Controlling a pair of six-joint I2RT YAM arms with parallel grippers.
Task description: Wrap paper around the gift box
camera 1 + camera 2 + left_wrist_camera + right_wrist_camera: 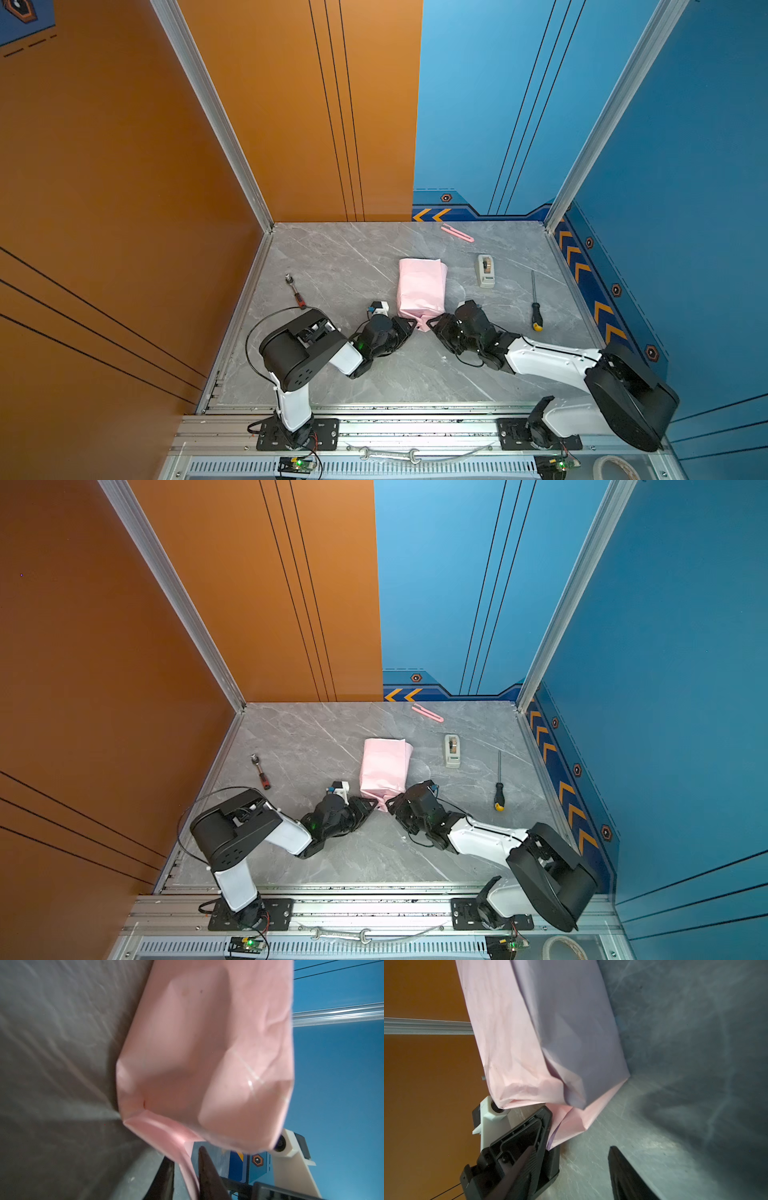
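Grey marble tabletop. The paper, folded round the unseen gift box, lies directly ahead of the 2 grippers, its long axis running away from them. The left gripper pinches the near flap. The right gripper stands just beside it, jaws spread and empty.

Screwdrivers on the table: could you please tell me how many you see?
1: a long yellow-tipped screwdriver right of the tape dispenser. Others may be hidden.

Bare table lies left of the paper; a tape dispenser stands near its right.
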